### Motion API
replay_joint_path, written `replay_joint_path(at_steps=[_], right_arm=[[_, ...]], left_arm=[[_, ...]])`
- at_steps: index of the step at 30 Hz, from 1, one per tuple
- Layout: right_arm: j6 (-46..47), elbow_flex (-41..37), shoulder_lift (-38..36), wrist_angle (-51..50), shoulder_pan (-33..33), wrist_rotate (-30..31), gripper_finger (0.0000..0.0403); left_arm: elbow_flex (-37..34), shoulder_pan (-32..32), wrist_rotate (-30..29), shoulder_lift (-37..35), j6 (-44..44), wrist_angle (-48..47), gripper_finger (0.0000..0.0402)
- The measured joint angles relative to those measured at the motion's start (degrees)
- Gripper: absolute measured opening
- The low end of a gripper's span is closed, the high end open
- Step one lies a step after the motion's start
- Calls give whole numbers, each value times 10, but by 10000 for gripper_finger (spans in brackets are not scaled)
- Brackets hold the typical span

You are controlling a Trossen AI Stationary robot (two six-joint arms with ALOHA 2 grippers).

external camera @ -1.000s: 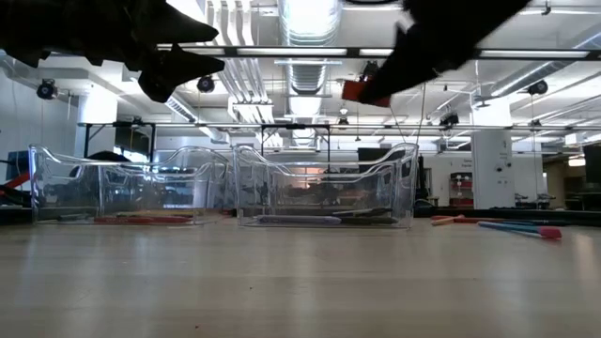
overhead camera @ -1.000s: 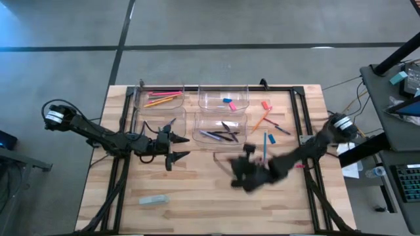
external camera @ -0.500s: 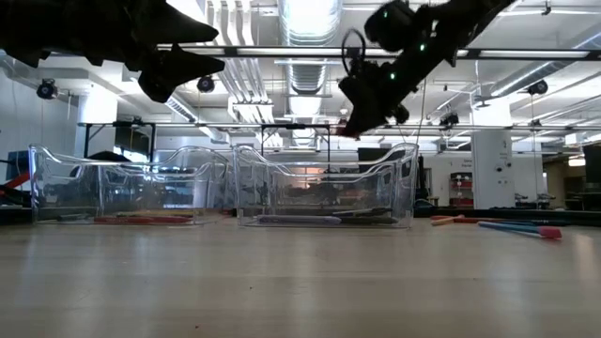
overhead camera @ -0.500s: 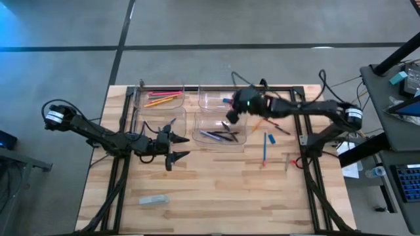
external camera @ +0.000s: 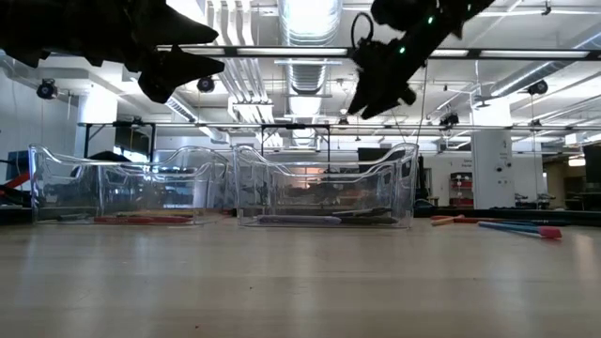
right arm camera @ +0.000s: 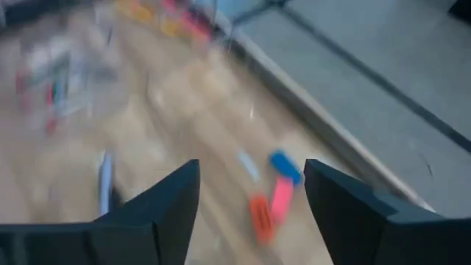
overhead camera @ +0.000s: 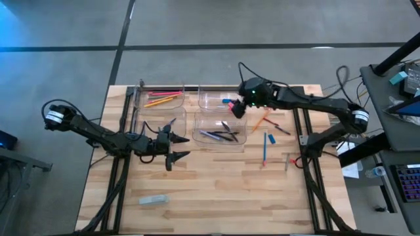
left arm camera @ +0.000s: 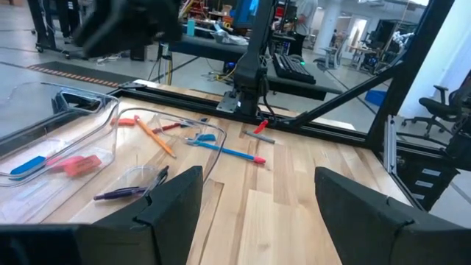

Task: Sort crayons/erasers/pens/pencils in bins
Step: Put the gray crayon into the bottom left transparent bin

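- The wooden table carried four clear bins in a two-by-two block toward its far edge, left of the middle.
- The far-left bin held long thin pencils in orange, yellow and pink-red, lying along it.
- The far-right bin held a blue eraser and two pink-red erasers, small chunky blocks; the left wrist view showed them side by side and flat on the bin's floor.
- The near-right bin held slim dark pens, a few crossed over one another.
- The near-left bin stood partly under the left arm; I could not tell what lay in it.
- Loose sticks lay on the table near its right edge: an orange pencil, a blue pencil and a short blue crayon.
- The right gripper hung above the right end of the far-right bin; its fingers stood apart with nothing between them, which the blurred right wrist view showed.
- The left gripper hovered just left of the near-right bin, its fingers spread wide and empty.
- The low view showed both grippers well above the bin rims, which the overhead view could not show.
- A pale block lay alone near the table's near-left corner.
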Motion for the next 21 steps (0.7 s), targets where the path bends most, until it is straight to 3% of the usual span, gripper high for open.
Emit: replay_joint_path(at_steps=[5,9,16,21], right_arm=[[16,69,-54,-241,41,0,235],[151,76,-100,-379,84,3,227],[398,-3,-164,-515,200,29,224],[548,-82,-185,-542,271,-14,224]], left_arm=[[0,0,0,0,0,-1,246],[0,0,0,0,-1,-1,246],[0,0,0,0,-15,-1,246],[0,0,0,0,-16,-1,246]])
